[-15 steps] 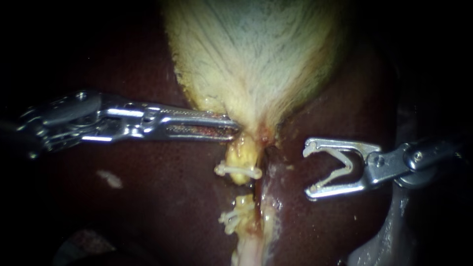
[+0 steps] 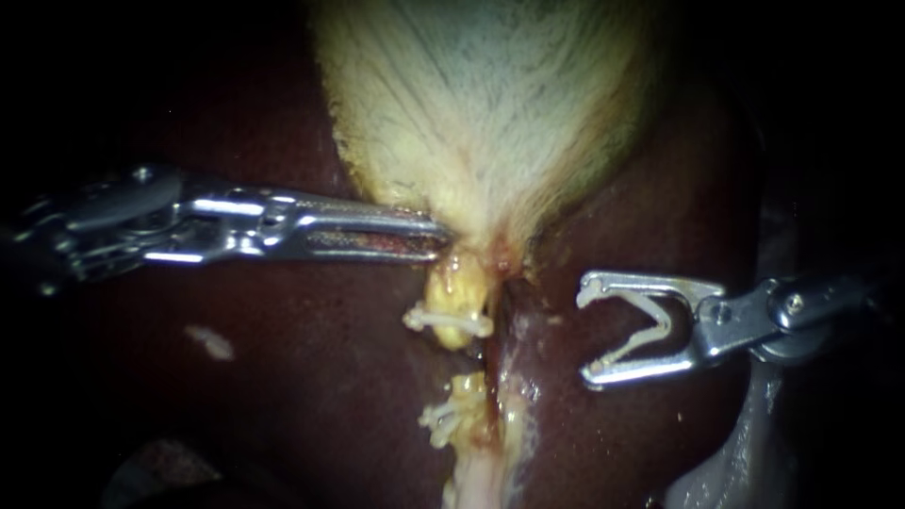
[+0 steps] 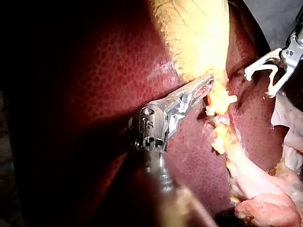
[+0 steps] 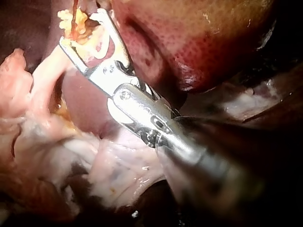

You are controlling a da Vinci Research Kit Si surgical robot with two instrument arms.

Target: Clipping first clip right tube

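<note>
My left instrument (image 2: 441, 238) comes in from the left, its jaws shut on the narrow lower end of the pale yellow gallbladder (image 2: 490, 113). Just below hangs a short yellow tube (image 2: 459, 287) with a white clip (image 2: 451, 321) across it. A second clipped piece (image 2: 443, 413) lies lower, with a gap between the two. My right instrument (image 2: 584, 335) stands to the right of the tube, apart from it. Its jaws stand wide apart, holding an open white clip (image 2: 650, 325). I cannot tell which tube is the right one. The left wrist view shows my left instrument (image 3: 208, 83) and my right instrument (image 3: 259, 85).
Dark red liver (image 2: 311, 377) surrounds the gallbladder on both sides. Pale loose tissue (image 2: 476, 471) runs down from the clipped pieces. In the right wrist view my right instrument (image 4: 80, 28) reaches over pink and white tissue (image 4: 109, 165) beside the liver (image 4: 199, 42).
My left instrument has drawn slightly left and up, pulling the gallbladder's end and the clipped tube with it. My right instrument has edged a little to the left.
</note>
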